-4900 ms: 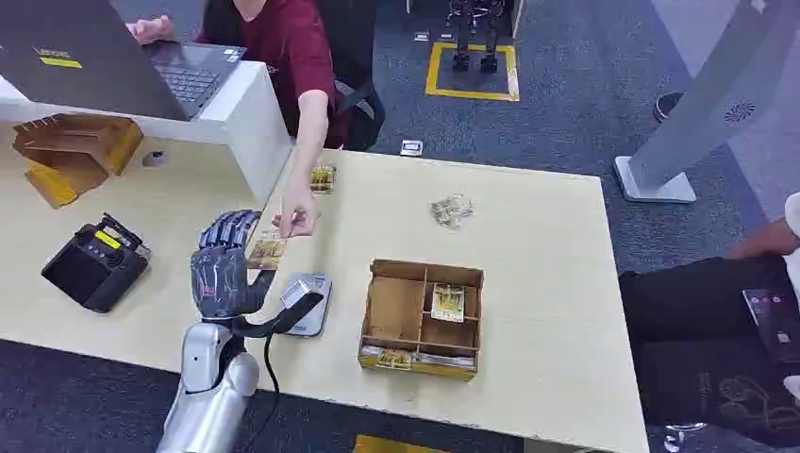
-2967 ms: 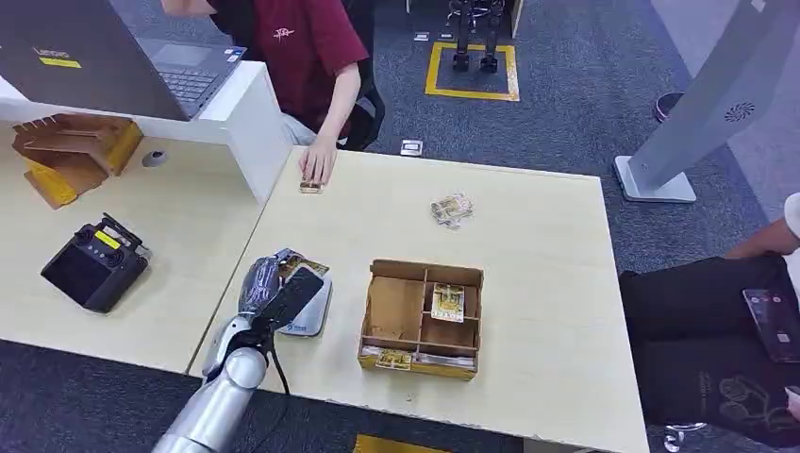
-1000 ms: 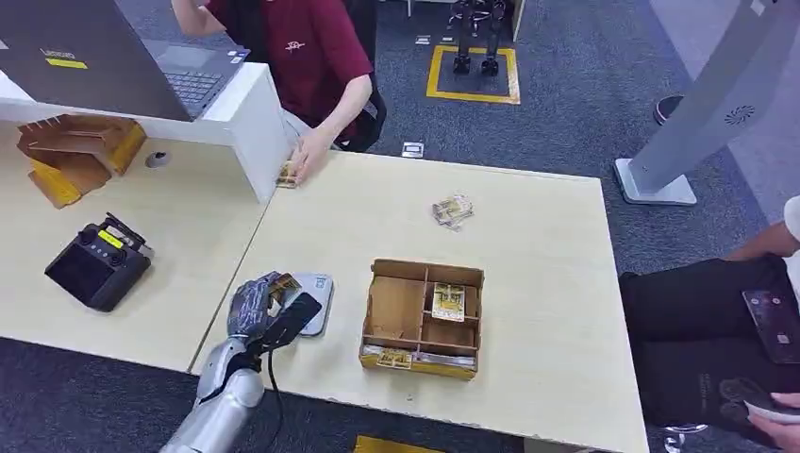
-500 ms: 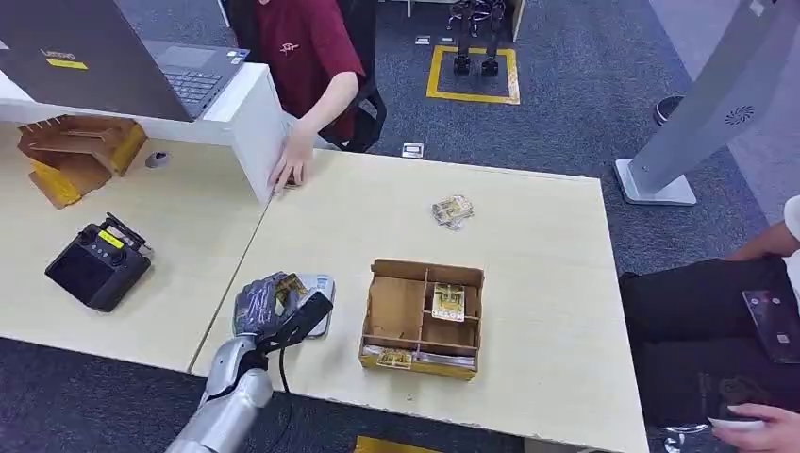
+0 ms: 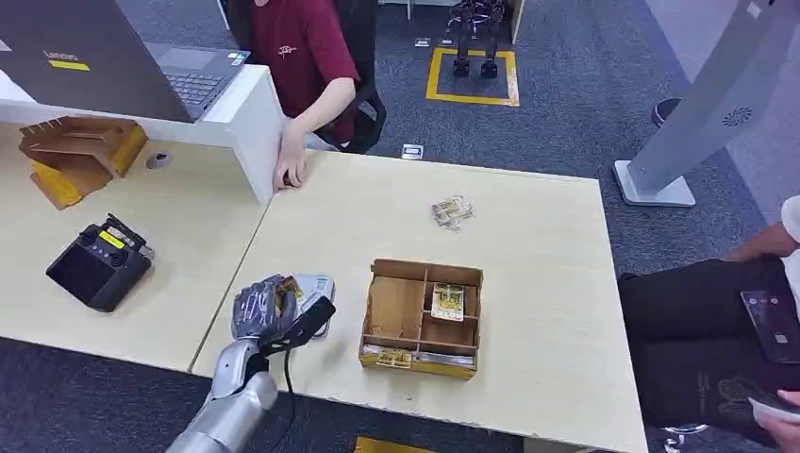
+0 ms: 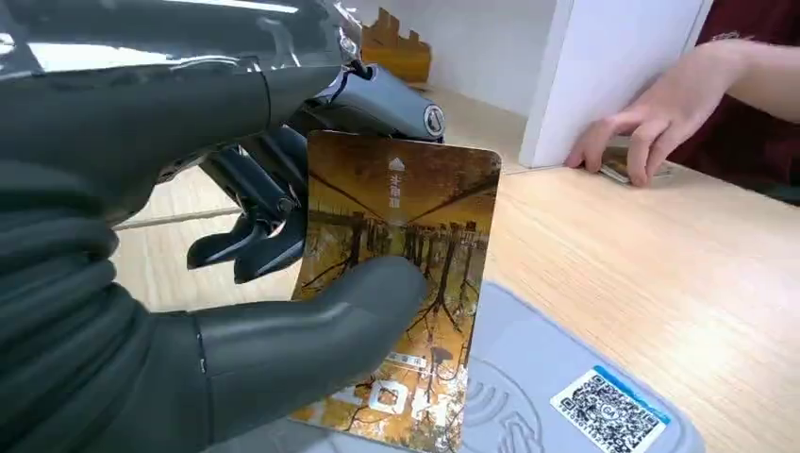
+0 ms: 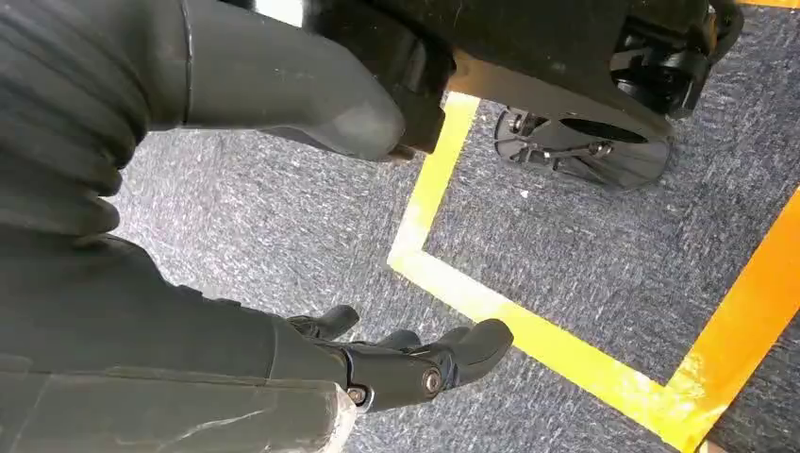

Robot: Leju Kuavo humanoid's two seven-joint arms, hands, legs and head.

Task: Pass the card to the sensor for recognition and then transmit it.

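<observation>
Left hand (image 5: 267, 310): seen low and left of centre in the head view; the card is pinched between thumb and fingers.
Card (image 6: 396, 283): gripped upright, its autumn-tree face toward the wrist camera, its lower edge just above or touching the sensor; which cannot be told.
Sensor (image 6: 566, 396): a flat grey pad with a QR sticker, lying on the table (image 5: 528, 255), just left of the wooden tray.
Wooden tray (image 5: 422, 318): at frame centre, divided into compartments; a card is lying in the upper right one.
Right hand (image 7: 396, 363): hanging above grey carpet with yellow tape, fingers apart, nothing held.
Person's hand (image 5: 289, 166): resting at the table's upper left corner.
Black device (image 5: 98, 264): at the left.
</observation>
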